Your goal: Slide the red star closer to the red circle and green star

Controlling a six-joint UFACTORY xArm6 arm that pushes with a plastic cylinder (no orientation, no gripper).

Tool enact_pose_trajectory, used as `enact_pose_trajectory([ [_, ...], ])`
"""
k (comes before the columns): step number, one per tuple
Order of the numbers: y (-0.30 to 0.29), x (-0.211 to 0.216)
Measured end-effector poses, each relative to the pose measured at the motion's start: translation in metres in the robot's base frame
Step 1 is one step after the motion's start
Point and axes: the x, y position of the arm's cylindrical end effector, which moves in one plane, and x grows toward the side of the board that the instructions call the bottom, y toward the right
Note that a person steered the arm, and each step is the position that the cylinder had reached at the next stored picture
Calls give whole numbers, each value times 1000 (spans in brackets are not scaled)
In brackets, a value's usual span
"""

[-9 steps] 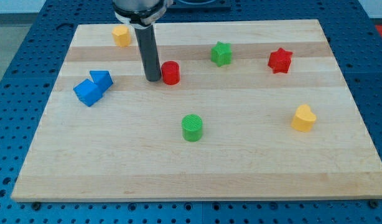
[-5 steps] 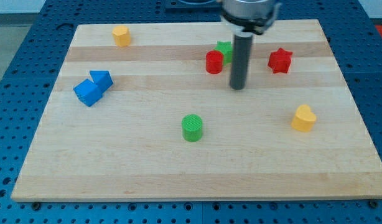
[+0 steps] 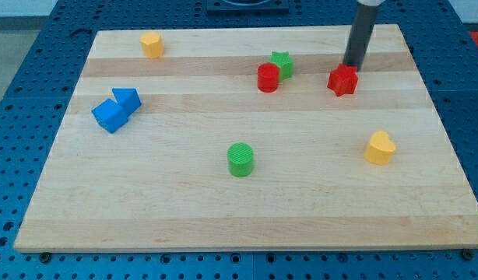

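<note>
The red star [image 3: 342,80] lies on the wooden board [image 3: 247,194] at the upper right. My tip [image 3: 353,67] touches its upper right edge, at the view's top side. The red circle [image 3: 268,78] stands left of the red star, and the green star [image 3: 282,64] touches it at its upper right. A gap about one block wide and more separates the red star from that pair.
A yellow block [image 3: 152,44] sits at the top left. Two blue blocks [image 3: 116,110] touch each other at the left. A green circle [image 3: 240,159] is at the lower middle. A yellow heart-like block [image 3: 380,147] is at the right.
My tip moved from beside the red circle to the right and up behind the red star. The red circle was pushed right against the green star. The red star shifted slightly left and down.
</note>
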Motion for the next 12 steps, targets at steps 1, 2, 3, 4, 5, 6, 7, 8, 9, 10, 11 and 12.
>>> enact_pose_trajectory([
  [1, 62, -14],
  [2, 110, 1],
  [3, 106, 29],
  [4, 73, 40],
  [5, 51, 61],
  [6, 44, 64],
  [7, 8, 62],
  [8, -26, 54],
  [9, -38, 40],
  [10, -21, 40],
  [11, -30, 39],
  [12, -57, 39],
])
